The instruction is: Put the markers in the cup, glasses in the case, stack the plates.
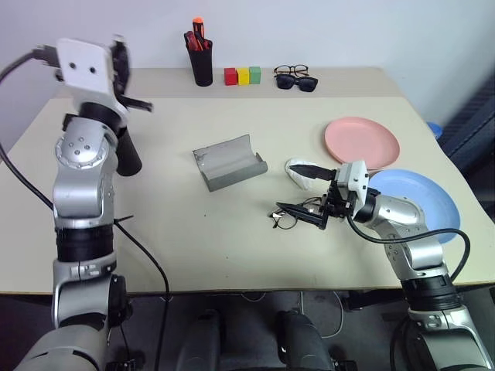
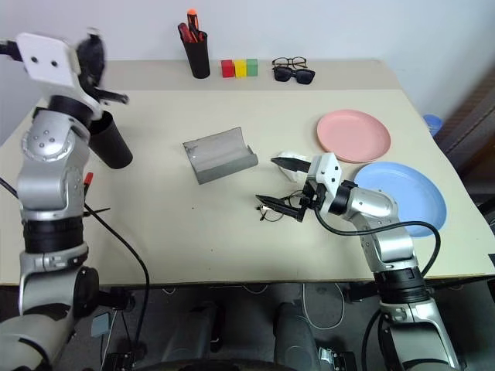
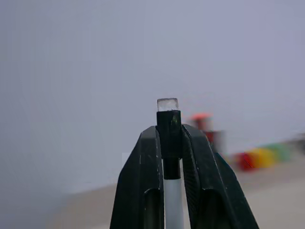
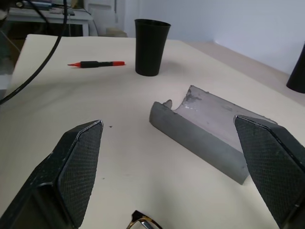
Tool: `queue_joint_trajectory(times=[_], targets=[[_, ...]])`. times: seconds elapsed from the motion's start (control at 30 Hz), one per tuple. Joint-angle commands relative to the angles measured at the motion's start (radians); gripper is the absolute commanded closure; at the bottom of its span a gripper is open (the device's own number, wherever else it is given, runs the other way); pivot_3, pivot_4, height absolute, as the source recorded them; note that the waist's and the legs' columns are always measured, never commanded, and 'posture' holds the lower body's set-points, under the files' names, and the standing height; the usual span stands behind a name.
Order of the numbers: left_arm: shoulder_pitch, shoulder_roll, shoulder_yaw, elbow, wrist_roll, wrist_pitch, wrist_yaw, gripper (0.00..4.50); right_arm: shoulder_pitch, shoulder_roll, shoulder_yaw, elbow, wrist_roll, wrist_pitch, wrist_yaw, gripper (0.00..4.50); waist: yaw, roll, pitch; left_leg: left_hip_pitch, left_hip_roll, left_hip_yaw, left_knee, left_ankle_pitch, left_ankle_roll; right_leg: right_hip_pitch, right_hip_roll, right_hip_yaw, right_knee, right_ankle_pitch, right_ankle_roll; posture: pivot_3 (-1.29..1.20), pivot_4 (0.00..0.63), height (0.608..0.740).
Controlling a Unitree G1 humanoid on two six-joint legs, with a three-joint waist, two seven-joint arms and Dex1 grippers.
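Far left: left end effector (image 3: 171,143) raised high, clamped on the black-capped marker (image 3: 169,125), cap poking out past the fingertips. Just below it, black cup (image 2: 108,141) upright on the worktop (image 1: 178,232), can't tell what's inside. Red-capped marker (image 4: 96,64) lying flat near the cup. Back edge: pen pot (image 1: 202,63) stuffed with red and orange pens. Middle: grey case (image 1: 229,161) lying open, nothing in it. Then the wire-rimmed glasses (image 1: 292,215) on the worktop, right end effector (image 1: 311,195) spread wide in the air above them, not gripping. Far right: pink plate (image 1: 362,140) and blue plate (image 1: 421,202) side by side, 2 plates unstacked.
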Motion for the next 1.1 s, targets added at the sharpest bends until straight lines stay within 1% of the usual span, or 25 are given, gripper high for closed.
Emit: queue_joint_trajectory(times=[0.03,0.13,0.23,0.53,0.6,0.67,0.7,0.73,0.77,0.8,0.83,0.9,0.93,0.97,1.0,1.03,1.1], targets=[[-0.074,0.012,0.018,0.195,0.088,-0.132,0.142,4.45,-0.027,0.017,0.001,-0.006,-0.005,-0.031,-0.001,0.00,0.001,0.000,0.000,0.000,0.000,0.000,0.000,0.000,0.000,0.000,0.000,0.000,0.000,0.000,0.000,0.00,0.150,0.740],[-0.106,0.013,0.020,0.312,0.112,-0.196,0.204,4.45,-0.026,0.020,0.002,-0.004,-0.008,-0.035,-0.001,0.00,0.002,0.000,0.000,0.000,0.000,0.000,0.000,0.000,0.000,0.000,0.000,0.000,0.001,0.001,0.003,0.00,0.150,0.740],[-0.103,0.005,0.009,0.402,0.132,-0.245,0.250,4.45,-0.018,0.023,0.003,-0.013,-0.009,-0.035,-0.007,0.00,0.001,0.000,0.000,0.000,0.000,0.000,0.001,0.000,0.000,0.000,0.000,0.000,0.001,0.002,0.004,0.00,0.150,0.740],[-0.046,-0.013,-0.007,0.486,0.144,-0.323,0.264,4.45,0.015,0.018,-0.004,-0.040,-0.006,-0.037,-0.020,0.00,0.000,0.000,0.000,0.000,0.000,0.000,0.001,0.000,0.000,-0.001,0.000,0.000,0.002,0.002,0.004,0.00,0.150,0.740],[-0.041,-0.021,-0.008,0.496,0.144,-0.327,0.263,3.51,0.024,0.016,-0.006,-0.043,-0.006,-0.039,-0.021,0.00,0.000,-0.001,0.000,0.000,0.000,0.000,0.001,0.000,0.000,-0.001,0.000,0.000,0.002,0.002,0.004,0.00,0.150,0.740],[-0.028,-0.030,-0.012,0.487,0.140,-0.337,0.249,2.68,0.026,0.016,-0.007,-0.040,-0.006,-0.042,-0.021,0.00,0.000,0.000,0.000,0.000,0.000,0.000,0.001,0.000,0.000,-0.001,0.000,0.000,0.002,0.002,0.004,0.00,0.150,0.740],[-0.020,-0.034,-0.012,0.476,0.135,-0.341,0.241,2.12,0.026,0.015,-0.007,-0.038,-0.006,-0.043,-0.021,0.00,0.000,0.000,0.000,0.000,0.000,0.000,0.001,0.000,0.000,-0.001,0.000,0.000,0.002,0.002,0.004,0.00,0.150,0.740],[-0.009,-0.043,-0.006,0.454,0.121,-0.334,0.230,1.70,0.025,0.015,-0.007,-0.035,-0.006,-0.044,-0.021,0.00,0.000,0.000,0.000,0.000,0.000,0.000,0.001,0.000,0.000,0.000,0.000,0.000,0.002,0.002,0.004,0.00,0.150,0.740],[0.002,-0.051,0.000,0.431,0.106,-0.328,0.216,1.08,0.024,0.015,-0.007,-0.033,-0.007,-0.044,-0.021,0.00,0.000,0.000,0.000,0.000,0.000,0.000,0.001,0.000,0.000,-0.001,0.000,0.000,0.002,0.002,0.004,0.00,0.150,0.740],[0.021,-0.065,0.006,0.382,0.070,-0.319,0.178,0.65,0.021,0.015,-0.006,-0.028,-0.008,-0.045,-0.021,0.00,0.000,0.000,0.000,0.000,0.000,0.000,0.001,0.000,0.000,-0.001,0.000,0.000,0.002,0.002,0.004,0.00,0.150,0.740],[0.046,-0.083,0.014,0.309,0.020,-0.293,0.134,0.65,0.020,0.016,-0.005,-0.027,-0.009,-0.044,-0.022,0.00,0.000,0.000,0.000,0.000,0.000,0.000,0.001,0.000,0.000,-0.001,0.000,0.000,0.002,0.002,0.004,0.00,0.150,0.740],[0.108,-0.111,0.030,0.106,-0.120,-0.178,0.029,0.65,0.017,0.018,0.000,-0.026,-0.009,-0.040,-0.022,0.00,-0.001,-0.001,0.000,0.000,0.000,0.000,0.001,0.000,-0.001,-0.001,0.000,0.000,0.002,0.002,0.004,0.00,0.150,0.740],[0.146,-0.111,0.047,-0.020,-0.224,-0.051,-0.015,0.65,0.017,0.019,0.002,-0.027,-0.008,-0.037,-0.021,0.00,-0.001,-0.001,0.000,-0.001,0.000,0.000,0.001,0.000,-0.001,-0.001,0.000,0.000,0.002,0.002,0.004,0.00,0.150,0.740],[0.183,-0.100,0.065,-0.131,-0.322,0.067,-0.052,0.65,0.015,0.020,0.004,-0.026,-0.008,-0.035,-0.020,0.00,-0.004,-0.001,0.000,-0.001,0.000,0.000,0.001,0.000,-0.001,-0.001,0.000,0.000,0.002,0.002,0.004,0.00,0.150,0.740],[0.207,-0.090,0.080,-0.205,-0.388,0.155,-0.072,0.65,0.013,0.021,0.006,-0.024,-0.008,-0.034,-0.019,0.00,-0.007,-0.001,0.000,-0.001,0.000,0.000,0.001,0.000,-0.001,-0.001,0.000,0.000,0.002,0.002,0.004,0.00,0.150,0.740],[0.251,-0.062,0.111,-0.296,-0.482,0.247,-0.103,0.65,0.011,0.021,0.008,-0.023,-0.007,-0.033,-0.017,0.00,-0.009,-0.001,0.000,0.000,0.000,0.000,0.000,0.000,-0.001,-0.001,0.000,0.000,0.003,0.002,0.004,0.00,0.150,0.740],[0.336,-0.003,0.187,-0.420,-0.631,0.375,-0.157,0.65,0.002,0.024,0.012,-0.014,-0.006,-0.032,-0.012,0.00,-0.017,0.000,0.000,0.001,0.001,0.000,0.000,0.000,-0.001,-0.001,0.000,0.000,0.004,0.002,0.004,0.00,0.150,0.740]])
